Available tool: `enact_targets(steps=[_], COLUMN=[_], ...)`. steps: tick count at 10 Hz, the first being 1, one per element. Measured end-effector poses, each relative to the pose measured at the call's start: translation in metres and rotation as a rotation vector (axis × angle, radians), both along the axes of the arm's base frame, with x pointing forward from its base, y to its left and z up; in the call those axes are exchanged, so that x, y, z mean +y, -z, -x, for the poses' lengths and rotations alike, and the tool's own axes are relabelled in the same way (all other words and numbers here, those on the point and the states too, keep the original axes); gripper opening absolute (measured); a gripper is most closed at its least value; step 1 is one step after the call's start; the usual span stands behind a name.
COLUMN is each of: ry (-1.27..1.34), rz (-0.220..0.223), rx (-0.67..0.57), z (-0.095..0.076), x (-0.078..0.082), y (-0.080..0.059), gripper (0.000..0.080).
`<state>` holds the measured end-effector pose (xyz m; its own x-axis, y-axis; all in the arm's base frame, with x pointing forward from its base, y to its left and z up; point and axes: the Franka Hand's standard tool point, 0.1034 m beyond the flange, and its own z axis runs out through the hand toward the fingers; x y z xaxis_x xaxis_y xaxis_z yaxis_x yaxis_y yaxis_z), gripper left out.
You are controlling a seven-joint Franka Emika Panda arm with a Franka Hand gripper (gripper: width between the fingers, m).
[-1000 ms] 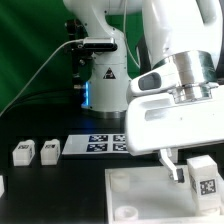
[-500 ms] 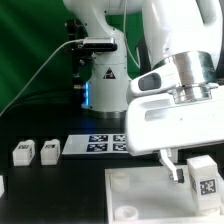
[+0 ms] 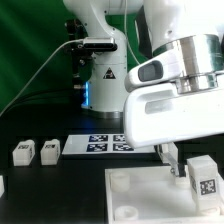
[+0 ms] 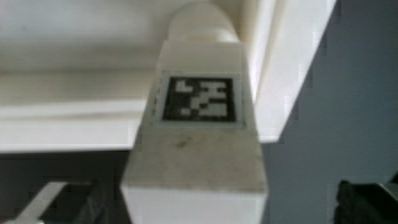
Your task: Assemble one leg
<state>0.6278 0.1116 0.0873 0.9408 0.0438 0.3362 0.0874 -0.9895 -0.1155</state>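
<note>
1. Bench (image 3: 60, 195) top is matte black, with a green backdrop (image 3: 30, 40) behind it. The white robot base (image 3: 105, 85) stands at the rear, a blue glow on its side. A light grey cable (image 3: 48, 62) runs off toward the exterior view's left.
2. A thin flat white marker board (image 3: 95, 146) lies in front of the base. Two small white plastic blocks (image 3: 22, 152) sit side by side near it, on the exterior view's left.
3. A large white square piece with round corner sockets (image 3: 140, 195) fills the foreground.
4. The leg (image 3: 206, 178), a small chunky white plastic block with a black-and-white square marker on its face, stands upright at that piece's edge on the exterior view's right. It is directly under the white end effector (image 3: 190, 170). One finger (image 3: 174, 162) hangs just beside the leg.
5. In the wrist view the leg (image 4: 199, 130) fills the centre, marker toward the lens.
6. The leg's foot is hard to read. The wrist view is blurred. The end effector stands open, not clamping the leg.
</note>
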Motion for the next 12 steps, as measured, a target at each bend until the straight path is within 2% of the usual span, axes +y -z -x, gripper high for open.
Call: enact_targets(steps=[4,5,7,8,9,10,12], ry=[-0.053,-0.041,-0.040,-0.040,-0.040,-0.038,0.015], rz=[-0.028,-0.032,-0.032,-0.032,-0.032,-0.030,-0.036], rx=[0.452,0.455,0.455,0.455,0.456,0.456,0.465], z=[0.0123,0.0055,0.0061,0.0062,0.0062,0.0061,0.0063], x=[0.0028,0.0046,0.0043,0.0042,0.0042,0.0022,0.0016], y=[0.0051,0.0061,0.0070,0.0071,0.0072,0.0076,0.0083], gripper=[0.0649,0.0649,0.0649,0.0524,0.0342,0.0301,0.0299])
